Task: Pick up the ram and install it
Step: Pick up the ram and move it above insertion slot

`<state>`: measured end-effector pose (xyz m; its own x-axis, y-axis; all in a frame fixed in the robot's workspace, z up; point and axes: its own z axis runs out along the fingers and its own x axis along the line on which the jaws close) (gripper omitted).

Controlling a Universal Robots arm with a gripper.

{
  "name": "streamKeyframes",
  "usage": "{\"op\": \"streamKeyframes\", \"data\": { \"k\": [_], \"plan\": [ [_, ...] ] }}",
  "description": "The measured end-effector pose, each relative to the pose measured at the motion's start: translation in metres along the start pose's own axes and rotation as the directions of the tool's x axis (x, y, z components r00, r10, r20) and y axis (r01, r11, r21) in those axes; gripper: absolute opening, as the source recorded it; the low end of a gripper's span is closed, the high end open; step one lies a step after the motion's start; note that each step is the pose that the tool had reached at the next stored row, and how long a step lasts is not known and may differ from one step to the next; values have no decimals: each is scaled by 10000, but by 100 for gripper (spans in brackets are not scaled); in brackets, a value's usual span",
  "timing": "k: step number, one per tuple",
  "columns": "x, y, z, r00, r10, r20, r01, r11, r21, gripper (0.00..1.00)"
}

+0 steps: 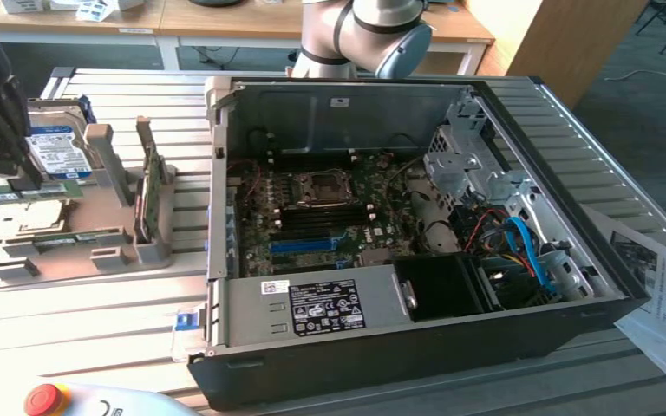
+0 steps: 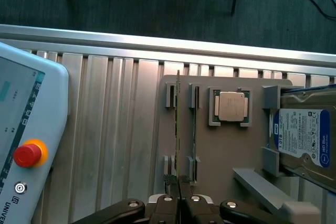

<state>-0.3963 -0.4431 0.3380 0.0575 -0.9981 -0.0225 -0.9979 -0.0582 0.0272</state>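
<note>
**Hand clenched on the ram at the grey holder**

In the wrist view the hand [image 2: 180,203] was clenched on the ram [image 2: 178,129], its two fingers [image 2: 167,209] pressed together near the middle of the stick. The ram stood on its thin edge, in line with a pair of slot brackets on the grey holder [image 2: 220,150]. Whether it sat in those brackets or hung just above them could not be told.

On the same holder a CPU [image 2: 232,106] lay flat in its square recess, near the ram but apart from it. Beyond that sat a silver hard drive [image 2: 302,140] with a blue label. The holder rested on the ribbed metal worktop [image 2: 115,129]. A teach pendant [image 2: 21,103] with a red emergency button [image 2: 27,154] lay well off to the holder's other side.

The exterior view showed the open computer case [image 1: 368,373] on the worktop. Its motherboard [image 1: 310,217] was exposed, with its black memory slots [image 1: 322,223] well apart from the holder.
</note>
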Motion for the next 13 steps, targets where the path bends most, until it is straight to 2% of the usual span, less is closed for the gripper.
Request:
{"op": "streamKeyframes", "data": {
  "k": [13],
  "plan": [
    [-5,6,-219,10000,0,-19,0,10000,-1,11]
  ]
}}
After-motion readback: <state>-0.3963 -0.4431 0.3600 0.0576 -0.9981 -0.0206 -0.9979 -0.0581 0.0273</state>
